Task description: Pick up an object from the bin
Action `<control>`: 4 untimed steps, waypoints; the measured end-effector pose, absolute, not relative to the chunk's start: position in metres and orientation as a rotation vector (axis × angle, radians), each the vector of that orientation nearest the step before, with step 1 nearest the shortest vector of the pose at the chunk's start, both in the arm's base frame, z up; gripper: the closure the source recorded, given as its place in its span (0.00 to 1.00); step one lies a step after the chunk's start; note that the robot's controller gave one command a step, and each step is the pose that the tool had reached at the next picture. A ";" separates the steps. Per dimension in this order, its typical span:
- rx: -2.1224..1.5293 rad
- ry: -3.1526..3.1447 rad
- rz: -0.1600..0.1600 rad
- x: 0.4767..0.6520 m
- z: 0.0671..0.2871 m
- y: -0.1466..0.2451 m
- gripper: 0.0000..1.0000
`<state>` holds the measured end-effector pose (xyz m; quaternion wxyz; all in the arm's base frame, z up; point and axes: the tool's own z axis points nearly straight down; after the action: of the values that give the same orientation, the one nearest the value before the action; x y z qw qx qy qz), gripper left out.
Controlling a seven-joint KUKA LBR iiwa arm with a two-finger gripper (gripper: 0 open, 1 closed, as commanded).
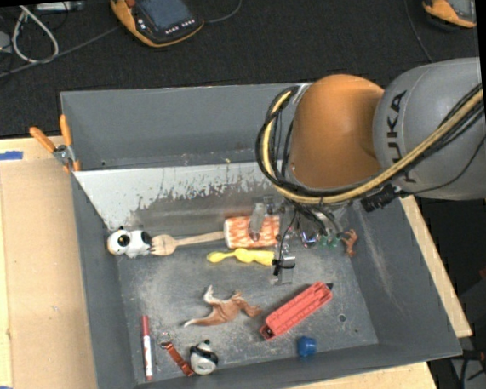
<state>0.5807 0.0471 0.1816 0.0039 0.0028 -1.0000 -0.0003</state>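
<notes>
You've got the gripper [281, 263] down low in the bin [111, 330], approx. mid-floor and a bit toward the back wall. The arm comes in from the view's right, w/ the orange wrist cover [335, 133] and looped cables sitting above the gripper.

The gripper tip is at the right end of a yellow banana-shaped piece [236, 256], which lies flat w/ its long axis running left-right. You can't tell if the tip touches it. You also can't tell whether the hand is wide or narrow, since the wrist hardware and cables crowd that spot.

Just behind the yellow piece is an orange-and-white patterned block [248, 228]. It lies close to the gripper on its left. A wooden spoon-like stick [187, 239] runs left from that block. Its far end meets a black-and-white panda-like toy [125, 242] near the left wall.

Toward the front of the bin, a red ridged bar [297, 310] lies on a diagonal, apart from the gripper. Left of the bar is a brown animal figure [222, 309]. A blue ball [306, 347] sits by the front wall, just below the bar.

In the front-left corner there's a red-and-white pen [147, 348], a small red clip [175, 356] and a black-and-white ball [204, 358], all grouped near each other.
</notes>
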 end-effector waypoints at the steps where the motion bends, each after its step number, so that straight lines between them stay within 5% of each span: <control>1: 0.007 -3.140 -0.001 0.582 0.186 0.047 0.00; 3: -0.084 -3.147 -0.004 0.587 0.085 0.034 0.00; 4: 0.124 -3.137 -0.004 0.607 0.069 0.006 1.00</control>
<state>0.6073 0.0064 0.0693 0.0009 0.0396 -0.9992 -0.0012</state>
